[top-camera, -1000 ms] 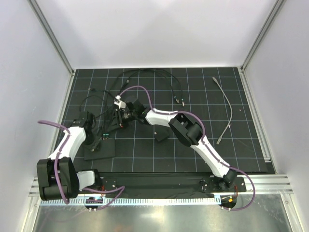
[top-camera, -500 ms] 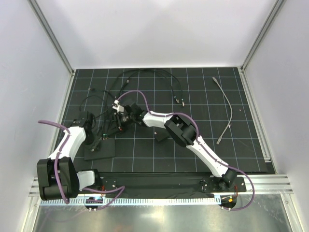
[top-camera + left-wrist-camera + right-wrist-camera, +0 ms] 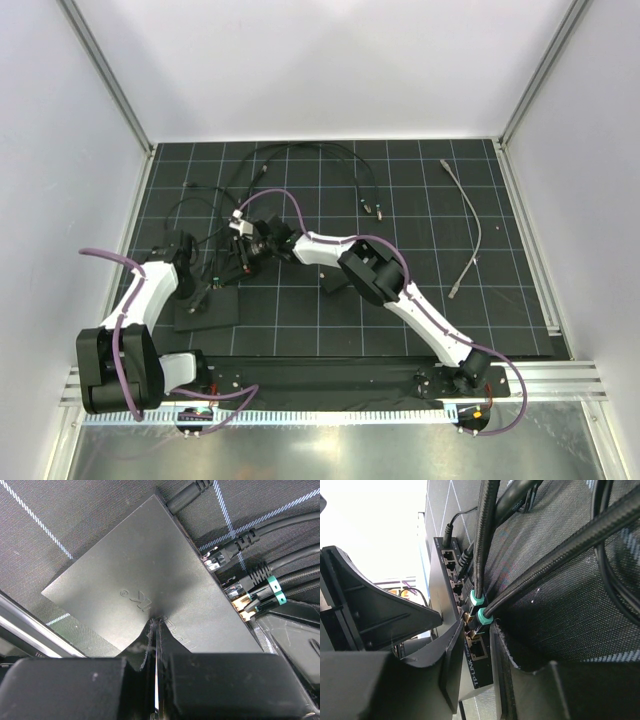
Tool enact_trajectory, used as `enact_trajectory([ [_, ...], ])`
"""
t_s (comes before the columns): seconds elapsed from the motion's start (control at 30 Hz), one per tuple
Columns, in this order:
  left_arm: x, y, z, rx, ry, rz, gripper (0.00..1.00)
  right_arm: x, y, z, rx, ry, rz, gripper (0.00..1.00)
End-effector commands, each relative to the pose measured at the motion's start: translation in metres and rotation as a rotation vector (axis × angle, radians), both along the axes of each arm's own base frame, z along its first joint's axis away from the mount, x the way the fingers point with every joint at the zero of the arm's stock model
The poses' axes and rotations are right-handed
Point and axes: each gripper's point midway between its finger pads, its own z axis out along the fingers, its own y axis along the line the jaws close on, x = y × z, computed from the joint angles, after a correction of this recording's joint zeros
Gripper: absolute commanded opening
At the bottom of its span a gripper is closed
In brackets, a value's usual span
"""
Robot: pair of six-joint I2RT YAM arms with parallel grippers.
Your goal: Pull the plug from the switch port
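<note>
Matte-black mat (image 3: 400, 190), ruled with a white grid, is seen from above beneath both arms. The left pincer (image 3: 197, 290) is set down on the flat black switch box (image 3: 212, 312). The right pincer (image 3: 247, 254) is stretched across to the box's far edge, just beyond the left one and to its right. A small black block (image 3: 333, 283) is found to the right of the right pincer, under that arm, and a loose grey cable (image 3: 479, 232) lies well off on the same side.

From the left wrist, the left pincer's fingers are seen pressed together with nothing held, their tips resting on the box's top face. A row of plugs (image 3: 240, 580) is lined along the box edge to the right of the tips.

From the right wrist, the right pincer's fingers are seen standing apart, either side of the box's narrow edge. The switch port (image 3: 470, 629) is placed just between the tips, and the teal-collared plug (image 3: 483, 617) seated there is flanked by both fingers. Whether it is actually pinched cannot be told, the contact being in shadow. A braided cable (image 3: 560, 560) is led away from the plug, beyond the tips.
</note>
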Motion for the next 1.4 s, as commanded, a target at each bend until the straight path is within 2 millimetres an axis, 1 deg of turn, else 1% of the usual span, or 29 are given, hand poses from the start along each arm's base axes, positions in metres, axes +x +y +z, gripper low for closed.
enact_trajectory([
  [0.0, -0.001, 0.005, -0.006, 0.021, 0.015, 0.000, 0.01, -0.013, 0.003, -0.011, -0.013, 0.008, 0.056, 0.31],
  [0.17, -0.002, 0.006, -0.007, 0.026, 0.042, 0.007, 0.00, -0.018, 0.000, -0.022, -0.032, -0.012, 0.093, 0.31],
  [0.2, -0.002, 0.006, -0.007, 0.026, 0.043, 0.005, 0.00, -0.019, 0.001, -0.025, -0.031, -0.024, 0.104, 0.29],
  [0.23, -0.002, 0.006, -0.008, 0.025, 0.048, 0.004, 0.00, -0.022, 0.000, -0.028, -0.042, -0.017, 0.114, 0.25],
  [0.3, -0.002, 0.006, -0.009, 0.024, 0.052, 0.003, 0.00, -0.022, 0.002, -0.031, -0.058, -0.035, 0.117, 0.07],
  [0.33, -0.003, 0.006, -0.010, 0.022, 0.055, 0.003, 0.00, -0.023, 0.001, -0.039, -0.081, -0.024, 0.116, 0.01],
  [0.4, -0.006, 0.005, -0.012, 0.017, 0.066, 0.006, 0.00, -0.016, 0.005, -0.043, -0.099, -0.049, 0.078, 0.01],
  [0.43, -0.008, 0.005, -0.014, 0.017, 0.079, 0.009, 0.00, -0.009, 0.007, -0.041, -0.101, -0.053, 0.041, 0.01],
  [0.47, -0.013, 0.004, -0.017, 0.015, 0.096, 0.016, 0.00, -0.006, 0.004, -0.049, -0.124, -0.044, 0.002, 0.01],
  [0.5, -0.016, 0.004, -0.018, 0.016, 0.105, 0.035, 0.00, 0.017, 0.012, -0.037, -0.107, -0.055, -0.129, 0.01],
  [0.57, -0.020, 0.004, -0.022, 0.019, 0.113, 0.045, 0.00, 0.025, 0.006, -0.051, -0.159, -0.031, -0.232, 0.01],
  [0.6, -0.022, 0.005, -0.022, 0.024, 0.116, 0.047, 0.00, 0.039, 0.005, -0.054, -0.180, -0.034, -0.333, 0.01],
  [0.63, -0.023, 0.005, -0.023, 0.028, 0.119, 0.046, 0.00, 0.044, 0.004, -0.047, -0.174, -0.043, -0.369, 0.01],
  [0.7, -0.025, 0.008, -0.024, 0.041, 0.123, 0.039, 0.00, 0.050, 0.002, -0.049, -0.197, -0.047, -0.417, 0.01],
  [0.77, -0.027, 0.007, -0.025, 0.037, 0.137, 0.038, 0.00, 0.056, 0.005, -0.041, -0.186, -0.069, -0.424, 0.01],
  [0.8, -0.027, 0.007, -0.026, 0.033, 0.143, 0.038, 0.00, 0.057, 0.002, -0.045, -0.215, -0.075, -0.432, 0.01],
  [0.87, -0.026, 0.007, -0.026, 0.031, 0.149, 0.038, 0.00, 0.062, -0.003, -0.039, -0.226, -0.118, -0.446, 0.01],
  [0.9, -0.027, 0.007, -0.026, 0.037, 0.154, 0.037, 0.00, 0.064, -0.005, -0.038, -0.226, -0.130, -0.454, 0.01],
  [0.93, -0.027, 0.008, -0.027, 0.039, 0.154, 0.038, 0.00, 0.067, -0.002, -0.032, -0.193, -0.149, -0.458, 0.01],
  [0.97, -0.028, 0.009, -0.027, 0.040, 0.159, 0.040, 0.00, 0.068, -0.007, -0.035, -0.181, -0.135, -0.468, 0.01],
  [1.0, -0.028, 0.009, -0.027, 0.040, 0.155, 0.040, 0.00, 0.074, -0.001, -0.017, -0.094, -0.156, -0.470, 0.01],
  [1.03, -0.029, 0.008, -0.028, 0.037, 0.157, 0.041, 0.00, 0.071, -0.001, -0.018, -0.087, -0.143, -0.448, 0.01],
  [1.1, -0.028, 0.006, -0.027, 0.026, 0.148, 0.035, 0.00, 0.069, 0.005, -0.005, -0.026, -0.137, -0.386, 0.01],
  [1.2, -0.014, 0.006, -0.018, 0.024, 0.104, -0.030, 0.00, 0.055, 0.005, 0.006, 0.019, -0.137, -0.277, 0.01],
  [1.23, -0.008, 0.007, -0.013, 0.026, 0.074, -0.043, 0.00, 0.050, 0.003, 0.004, 0.017, -0.125, -0.259, 0.01],
  [1.27, 0.003, 0.008, -0.005, 0.030, 0.036, -0.074, 0.00, 0.044, 0.000, 0.005, 0.021, -0.115, -0.235, 0.01],
  [1.3, 0.007, 0.008, 0.000, 0.031, 0.013, -0.086, 0.01, 0.042, 0.000, 0.009, 0.041, -0.112, -0.225, 0.01],
  [1.33, 0.017, 0.006, 0.011, 0.026, -0.044, -0.100, 0.02, 0.035, -0.005, 0.008, 0.041, -0.090, -0.218, 0.01],
  [1.37, 0.026, 0.005, 0.020, 0.032, -0.092, -0.123, 0.04, 0.033, -0.006, 0.011, 0.052, -0.076, -0.226, 0.01],
])
